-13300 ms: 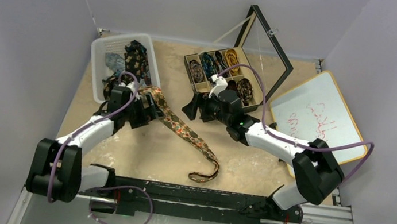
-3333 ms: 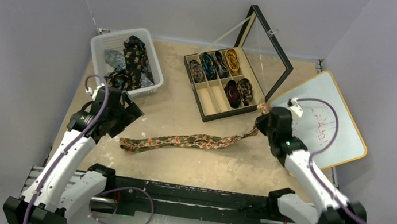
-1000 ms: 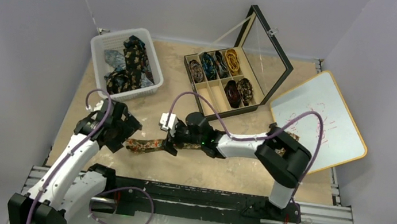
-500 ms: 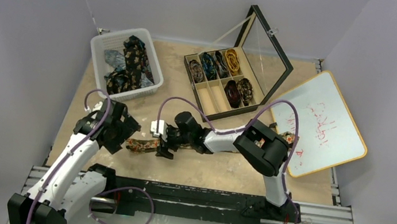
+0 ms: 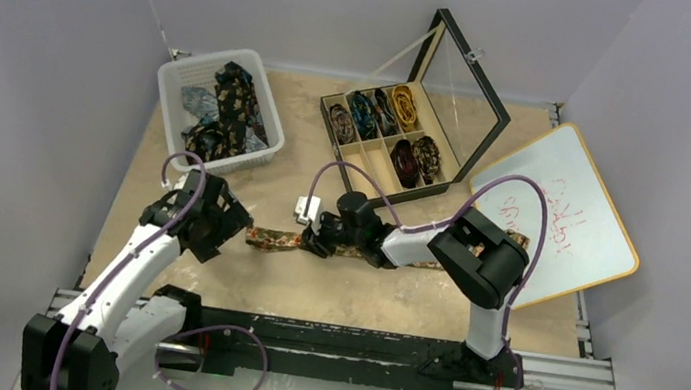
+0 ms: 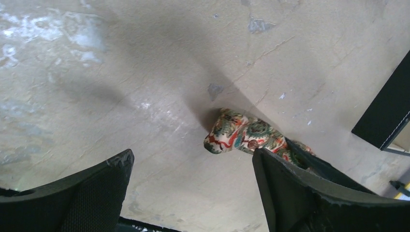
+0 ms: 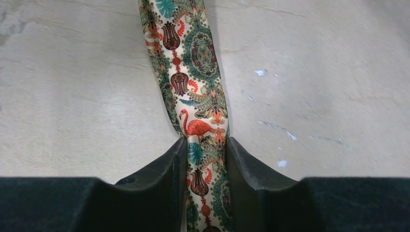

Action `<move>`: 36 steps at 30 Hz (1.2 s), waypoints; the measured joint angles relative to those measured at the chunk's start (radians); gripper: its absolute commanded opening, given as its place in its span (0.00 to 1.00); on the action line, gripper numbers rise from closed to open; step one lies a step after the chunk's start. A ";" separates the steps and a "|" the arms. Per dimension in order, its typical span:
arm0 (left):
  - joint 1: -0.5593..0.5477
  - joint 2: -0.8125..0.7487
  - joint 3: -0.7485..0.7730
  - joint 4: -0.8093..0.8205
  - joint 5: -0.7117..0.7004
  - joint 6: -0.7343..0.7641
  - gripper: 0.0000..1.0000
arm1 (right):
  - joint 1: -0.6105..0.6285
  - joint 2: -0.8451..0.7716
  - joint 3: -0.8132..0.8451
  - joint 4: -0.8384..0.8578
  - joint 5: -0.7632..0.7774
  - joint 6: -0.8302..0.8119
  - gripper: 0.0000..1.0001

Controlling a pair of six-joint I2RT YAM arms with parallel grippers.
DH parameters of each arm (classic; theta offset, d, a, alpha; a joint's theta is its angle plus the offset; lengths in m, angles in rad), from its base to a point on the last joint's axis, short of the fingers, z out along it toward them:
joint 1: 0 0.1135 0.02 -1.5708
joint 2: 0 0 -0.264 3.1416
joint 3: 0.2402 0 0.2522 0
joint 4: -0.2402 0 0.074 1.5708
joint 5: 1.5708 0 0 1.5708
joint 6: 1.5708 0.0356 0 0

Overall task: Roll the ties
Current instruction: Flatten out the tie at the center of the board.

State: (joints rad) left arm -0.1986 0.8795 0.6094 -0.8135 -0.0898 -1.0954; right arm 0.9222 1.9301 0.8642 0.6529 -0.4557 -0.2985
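Observation:
One patterned tie (image 5: 273,239) in tan, orange and green lies flat across the near middle of the table. My right gripper (image 5: 312,239) is low over it, and in the right wrist view its jaws (image 7: 205,153) are shut on the tie (image 7: 193,72) across its width, the fabric flat between them. My left gripper (image 5: 224,228) is open just left of the tie's free end. That end (image 6: 237,137) lies ahead of the open left gripper (image 6: 192,157), close to the right finger (image 6: 300,193) and not between the fingers. Several coiled ties (image 5: 403,107) sit in the box.
A white basket (image 5: 164,101) at the back left holds loose ties (image 5: 227,109). The black compartment box (image 5: 391,199) stands behind the right gripper with its glass lid (image 5: 469,70) up; its corner (image 6: 387,116) shows in the left wrist view. A whiteboard (image 5: 561,213) lies at the right.
My right gripper has shifted right and back along the tie and closed on it. The left gripper has moved slightly right and away from me, still open.

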 measured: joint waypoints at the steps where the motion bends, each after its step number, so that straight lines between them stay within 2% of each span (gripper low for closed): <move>1: 0.000 0.010 -0.004 0.014 0.007 0.013 0.92 | -0.009 -0.010 -0.014 0.006 0.011 0.007 0.38; 7: 0.002 0.041 -0.045 0.156 0.056 0.094 0.91 | -0.005 -0.014 -0.019 0.042 0.018 0.061 0.45; 17: 0.050 0.071 -0.161 0.400 0.170 0.225 0.72 | 0.000 -0.014 0.010 0.045 0.019 0.088 0.46; 20: 0.082 0.075 -0.181 0.428 0.203 0.251 0.69 | 0.000 -0.014 0.013 0.035 0.021 0.089 0.47; 23: 0.094 0.069 -0.182 0.430 0.222 0.264 0.71 | 0.000 -0.014 0.013 0.032 0.026 0.092 0.48; 27: 0.095 0.010 -0.182 0.393 0.232 0.261 0.70 | 0.000 -0.019 0.013 0.027 0.040 0.098 0.49; 31: 0.095 -0.003 -0.182 0.360 0.232 0.241 0.54 | 0.000 -0.037 0.013 0.022 0.051 0.100 0.49; 36: 0.097 0.114 -0.181 0.340 0.227 0.240 0.31 | 0.000 -0.074 0.018 0.004 0.078 0.106 0.49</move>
State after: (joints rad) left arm -0.1020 0.9936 0.4286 -0.4736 0.1371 -0.8555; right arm 0.9218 1.8557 0.8822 0.6571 -0.3775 -0.1925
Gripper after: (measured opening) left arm 0.433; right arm 0.489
